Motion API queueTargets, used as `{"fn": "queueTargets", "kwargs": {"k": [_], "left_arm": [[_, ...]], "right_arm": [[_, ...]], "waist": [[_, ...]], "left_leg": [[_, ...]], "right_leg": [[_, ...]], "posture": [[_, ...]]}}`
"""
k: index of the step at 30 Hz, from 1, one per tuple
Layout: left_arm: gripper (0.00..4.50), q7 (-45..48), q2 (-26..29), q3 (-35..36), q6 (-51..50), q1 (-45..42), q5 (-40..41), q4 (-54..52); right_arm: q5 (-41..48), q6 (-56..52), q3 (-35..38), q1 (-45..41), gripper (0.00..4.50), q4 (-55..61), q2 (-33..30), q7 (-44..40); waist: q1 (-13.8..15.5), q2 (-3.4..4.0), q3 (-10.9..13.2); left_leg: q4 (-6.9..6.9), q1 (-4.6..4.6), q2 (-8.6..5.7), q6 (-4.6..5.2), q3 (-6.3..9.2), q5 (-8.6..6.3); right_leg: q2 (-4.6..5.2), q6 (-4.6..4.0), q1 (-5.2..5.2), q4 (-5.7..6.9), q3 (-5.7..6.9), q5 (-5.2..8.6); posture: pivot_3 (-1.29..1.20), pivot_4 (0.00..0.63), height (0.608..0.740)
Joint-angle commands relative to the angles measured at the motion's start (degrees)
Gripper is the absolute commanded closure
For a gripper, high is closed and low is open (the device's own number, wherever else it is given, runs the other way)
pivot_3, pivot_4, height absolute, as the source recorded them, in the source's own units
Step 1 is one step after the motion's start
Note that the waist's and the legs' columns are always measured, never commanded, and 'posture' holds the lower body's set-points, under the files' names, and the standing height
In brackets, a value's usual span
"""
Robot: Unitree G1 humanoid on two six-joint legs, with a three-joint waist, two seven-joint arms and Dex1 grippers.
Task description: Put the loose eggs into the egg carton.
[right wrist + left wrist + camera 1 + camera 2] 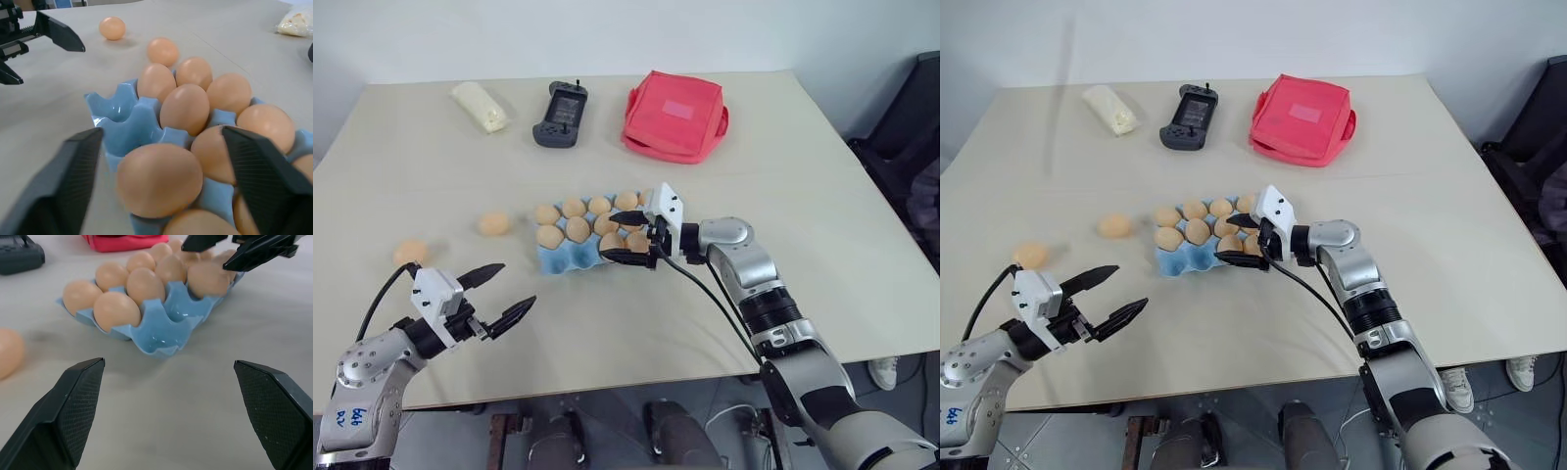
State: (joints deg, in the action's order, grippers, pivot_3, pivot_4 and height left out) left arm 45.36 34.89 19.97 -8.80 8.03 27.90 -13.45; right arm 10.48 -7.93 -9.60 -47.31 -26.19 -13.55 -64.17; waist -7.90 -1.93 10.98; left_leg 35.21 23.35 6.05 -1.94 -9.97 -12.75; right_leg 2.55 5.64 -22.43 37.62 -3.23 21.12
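Blue plastic egg carton [570, 257] could shift if the spread right gripper [628, 236], straddling a seated egg [159, 178], clips it withdrawing.

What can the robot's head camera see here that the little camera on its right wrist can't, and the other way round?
The left eye view takes in the red pouch, the black game controller and the right gripper from outside. The right wrist view looks close into the egg carton, where one egg sits between its open fingers. Both show the two loose eggs, the cream packet and the left gripper.
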Motion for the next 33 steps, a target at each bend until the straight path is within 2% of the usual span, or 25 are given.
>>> {"fn": "queueTargets", "kwargs": {"k": [1,8,16,20,27,33], "left_arm": [[0.00,-0.81,0.01,3.58,-0.10,1.67,1.94,-2.78],[0.00,-3.77,-1.63,12.28,2.10,7.81,1.42,-0.08],[0.00,-7.55,-6.57,20.59,2.13,15.01,4.10,-1.15],[0.00,-9.08,-8.21,20.20,0.87,16.54,4.82,-4.08],[0.00,-12.69,-6.58,15.61,-1.48,7.86,3.65,-3.72],[0.00,-15.34,-2.47,7.59,-3.82,-10.31,-1.23,6.69]], "right_arm": [[3.63,1.58,1.86,1.83,0.05,4.93,-2.94,-4.91],[8.48,10.94,5.61,11.95,0.05,8.99,-10.17,-14.12],[9.65,16.68,11.98,20.50,0.05,6.95,-15.37,-12.31],[10.60,15.95,13.98,24.76,0.05,9.74,-16.67,-9.06],[10.70,15.25,13.23,26.14,0.05,12.71,-16.75,-7.43],[10.13,15.31,12.40,25.81,0.05,13.18,-16.69,-6.64]], "waist": [[0.05,0.00,0.00],[-0.01,-0.02,-0.01],[-0.05,-0.08,-0.02],[0.03,-0.11,-0.03],[0.08,-0.11,-0.03],[1.35,-0.12,-0.04]], "left_leg": [[0.00,0.00,0.03,-0.02,0.01,0.00],[0.01,-0.02,0.00,0.04,-0.02,-0.04],[0.02,-0.08,-0.04,0.12,0.00,-0.03],[0.02,-0.13,-0.05,0.31,0.20,-0.27],[0.02,-0.31,-0.04,0.15,0.54,-0.34],[0.03,-0.29,-0.09,0.15,0.62,-0.21]], "right_leg": [[-0.02,0.00,0.00,0.01,0.01,0.00],[0.01,0.00,0.07,-0.12,-0.03,0.00],[0.09,-0.07,0.12,-0.14,-0.05,-0.01],[0.22,-0.10,0.41,-0.41,-0.06,0.00],[0.16,-0.32,0.88,-0.66,0.07,-0.13],[0.07,-0.24,0.89,-0.64,0.15,-0.20]], "posture": [[0.00,0.150,0.740],[0.00,0.150,0.740],[0.00,0.150,0.740],[0.00,0.150,0.740],[0.00,0.150,0.740],[0.00,0.150,0.740]]}}
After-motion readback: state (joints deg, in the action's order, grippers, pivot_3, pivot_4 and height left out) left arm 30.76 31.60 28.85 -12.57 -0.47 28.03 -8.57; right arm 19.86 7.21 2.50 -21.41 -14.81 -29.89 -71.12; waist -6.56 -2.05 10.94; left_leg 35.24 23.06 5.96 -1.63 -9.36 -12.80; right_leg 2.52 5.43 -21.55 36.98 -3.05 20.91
